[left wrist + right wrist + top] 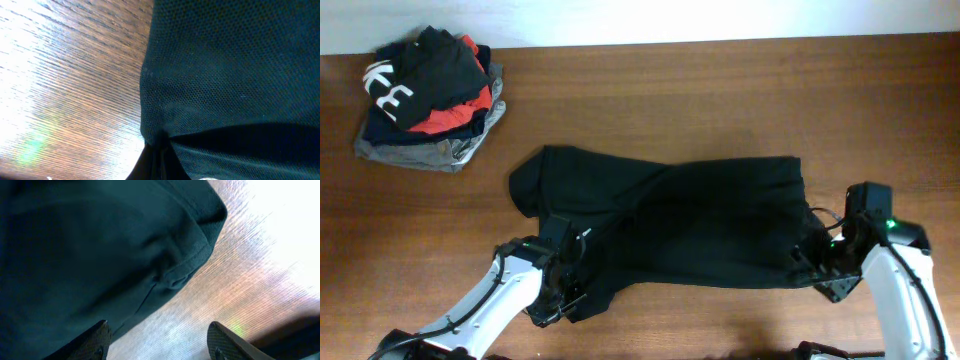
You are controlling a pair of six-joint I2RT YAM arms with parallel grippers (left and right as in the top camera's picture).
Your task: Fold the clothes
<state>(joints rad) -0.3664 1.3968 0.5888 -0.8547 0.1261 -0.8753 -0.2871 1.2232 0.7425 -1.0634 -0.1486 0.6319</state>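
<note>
The clothes (pixel 690 220), a black soft top, lie spread across the middle of the wooden table (pixel 720 90). My left gripper (pixel 560 288) is at the top's near left corner. In the left wrist view it is shut on a pinched fold of the black fabric (pixel 210 75), which bunches into the jaws at the bottom edge (pixel 160 152). My right gripper (pixel 817 270) is at the near right corner. Its fingers (pixel 97 340) stand apart over bare wood, and the gripper (pixel 160 341) is open beside the hem of the top (pixel 100 255), the left finger at the cloth's edge.
A pile of folded garments (pixel 430 100), red, navy, grey and a black one with big white letters, sits at the back left corner. The table's far edge meets a white wall along the top of the overhead view.
</note>
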